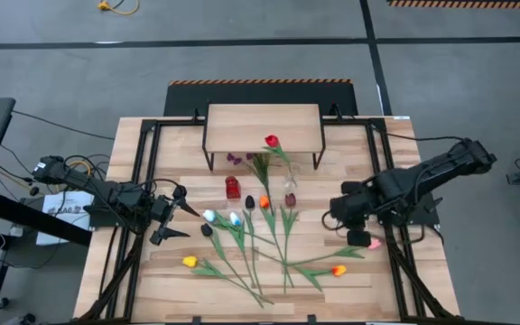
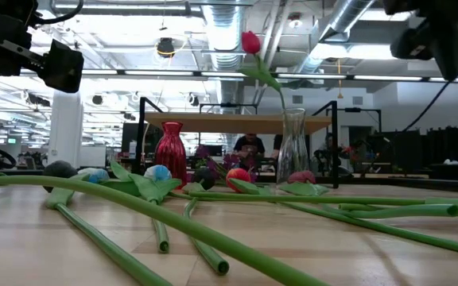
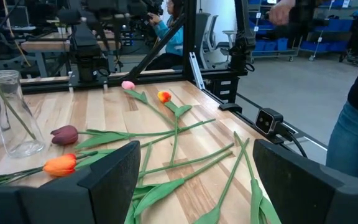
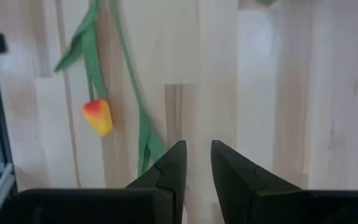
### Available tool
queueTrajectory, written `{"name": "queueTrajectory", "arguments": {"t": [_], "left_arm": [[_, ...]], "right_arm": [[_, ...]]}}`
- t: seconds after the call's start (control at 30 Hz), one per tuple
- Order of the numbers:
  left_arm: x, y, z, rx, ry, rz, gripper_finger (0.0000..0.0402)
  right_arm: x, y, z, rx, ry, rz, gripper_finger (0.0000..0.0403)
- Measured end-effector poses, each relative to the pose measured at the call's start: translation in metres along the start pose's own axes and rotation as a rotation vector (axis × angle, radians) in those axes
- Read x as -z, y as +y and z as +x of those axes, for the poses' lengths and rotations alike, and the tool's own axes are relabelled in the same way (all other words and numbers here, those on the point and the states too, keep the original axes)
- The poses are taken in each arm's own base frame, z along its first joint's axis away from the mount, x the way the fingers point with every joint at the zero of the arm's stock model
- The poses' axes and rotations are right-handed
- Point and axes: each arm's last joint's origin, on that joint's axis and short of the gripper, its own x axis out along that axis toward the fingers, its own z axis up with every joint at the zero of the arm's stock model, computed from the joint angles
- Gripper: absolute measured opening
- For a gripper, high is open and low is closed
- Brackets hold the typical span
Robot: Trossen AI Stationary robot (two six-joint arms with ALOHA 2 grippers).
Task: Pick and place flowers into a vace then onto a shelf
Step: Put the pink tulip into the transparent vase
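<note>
On the pale plank surface, green-stemmed artificial tulips lie scattered around the middle. One red tulip stands in the clear glass vase, just before the small light-wood shelf on black legs at twelve o'clock. A red ribbed vase stands nearby. The left pincer, at nine o'clock, gapes wide and empty. The right pincer, at three o'clock, is narrowly parted, holding nothing, above bare planks.
</note>
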Motion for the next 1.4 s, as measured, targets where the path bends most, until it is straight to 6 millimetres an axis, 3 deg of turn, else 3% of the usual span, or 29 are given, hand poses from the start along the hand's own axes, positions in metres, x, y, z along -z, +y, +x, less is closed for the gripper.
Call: {"name": "queueTrajectory", "arguments": {"t": [0.43,0.83,1.03,1.4], "left_arm": [[0.000,0.000,0.000,-0.001,0.001,0.000,0.0303],[0.002,0.000,0.000,-0.001,0.023,-0.011,0.0303],[0.002,0.000,0.000,-0.001,0.025,-0.017,0.0303],[0.002,0.000,0.000,-0.001,0.025,-0.018,0.0303]], "right_arm": [[-0.038,0.040,0.071,-0.028,0.040,-0.101,0.0068],[-0.035,0.060,0.126,-0.017,0.235,-0.172,0.0068],[-0.030,0.067,0.138,-0.041,0.296,-0.188,0.0068],[-0.022,0.066,0.135,0.000,0.374,-0.190,0.0068]]}}
